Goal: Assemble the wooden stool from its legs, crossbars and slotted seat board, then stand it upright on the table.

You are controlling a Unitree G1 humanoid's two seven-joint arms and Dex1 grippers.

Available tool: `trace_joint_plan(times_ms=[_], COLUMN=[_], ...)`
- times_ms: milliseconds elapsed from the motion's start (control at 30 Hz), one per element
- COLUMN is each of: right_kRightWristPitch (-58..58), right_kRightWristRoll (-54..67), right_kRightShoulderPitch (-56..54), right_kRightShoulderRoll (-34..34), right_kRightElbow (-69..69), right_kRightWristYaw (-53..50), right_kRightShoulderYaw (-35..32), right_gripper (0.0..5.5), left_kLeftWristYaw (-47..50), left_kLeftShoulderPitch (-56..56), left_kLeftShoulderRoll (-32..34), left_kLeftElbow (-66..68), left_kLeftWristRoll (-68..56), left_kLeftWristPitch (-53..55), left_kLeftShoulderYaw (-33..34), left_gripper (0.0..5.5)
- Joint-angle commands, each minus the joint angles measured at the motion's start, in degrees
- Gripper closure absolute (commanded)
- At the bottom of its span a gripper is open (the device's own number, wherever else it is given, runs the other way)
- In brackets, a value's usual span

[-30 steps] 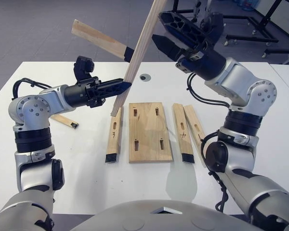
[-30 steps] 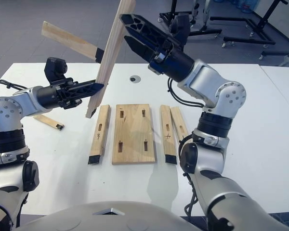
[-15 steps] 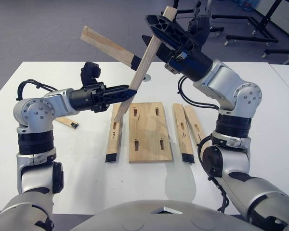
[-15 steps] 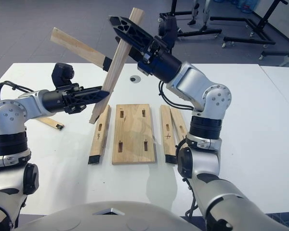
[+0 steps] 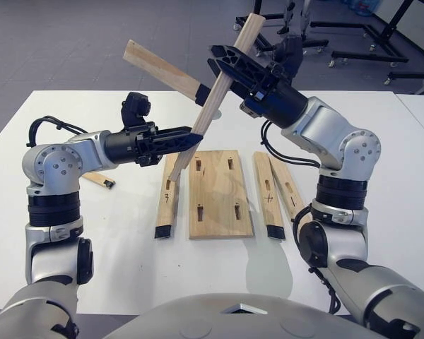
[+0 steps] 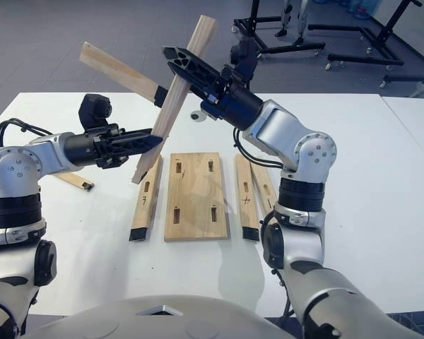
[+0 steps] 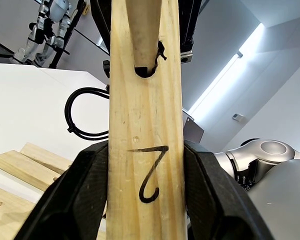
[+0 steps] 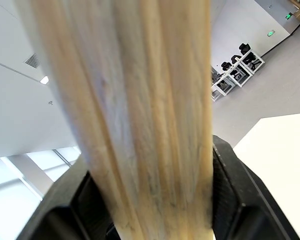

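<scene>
Your two arms share one leg (image 5: 200, 116) high over the middle of the worktop (image 5: 127, 247). The left gripper (image 5: 186, 138) is clamped on its lower part, across the face marked with a hand-drawn number. The right gripper (image 5: 220, 63) sits higher up, its jaws pressed to both sides of the wood. A crossbar (image 5: 159, 67) sticks out of the leg's slot toward your left, held by nothing but that joint. That is where trouble looks likeliest: if the fit is loose, a tilt or a jolt could let the crossbar slide out and drop onto the parts below. With both grippers tight on one rigid stick, any mismatch between the arms may twist the leg in a grip or strain the joint. The leg's lower end hangs just over the far end of the loose stick (image 5: 167, 198), so a careless dip could knock that stick askew. It lies flat just beside the left edge of the seat board (image 5: 219, 194), which rests slots-up at the centre. A pair of sticks (image 5: 266, 191) lies side by side off the board's right edge, and a short piece (image 5: 99, 179) lies near the worktop's left edge. The worktop is plain white; beyond its far edge stretch a grey floor (image 5: 56, 42) and black stands (image 5: 360, 55).
</scene>
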Motion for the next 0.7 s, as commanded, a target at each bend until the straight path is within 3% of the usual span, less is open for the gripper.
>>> trace_joint_plan(times_ms=[33,333,700], right_kRightWristPitch=[-0.7,-2.1,-5.2], right_kRightWristRoll=[2.0,1.3,-4.4], right_kRightShoulderPitch=[0.8,1.8,2.3], right_kRightShoulderRoll=[-0.7,-1.7,-5.4], right_kRightElbow=[-1.1,-2.3,-1.5], right_kRightWristYaw=[-0.1,0.2,4.0], right_kRightShoulderYaw=[0.3,1.4,1.1], right_gripper=[3.25,3.25,3.44], left_kLeftWristYaw=[1.0,4.4,17.3], left_kLeftShoulderPitch=[-0.5,0.8,-3.9], left_kLeftShoulderRoll=[0.7,-1.0,-2.9], left_kLeftElbow=[0.2,-0.4,3.0], left_kLeftWristRoll=[0.4,-0.5,-16.2], left_kLeftWristPitch=[-1.9,-2.2,4.1], left_kLeftShoulderYaw=[-0.1,0.2,10.5], left_gripper=[3.48,3.48,3.48])
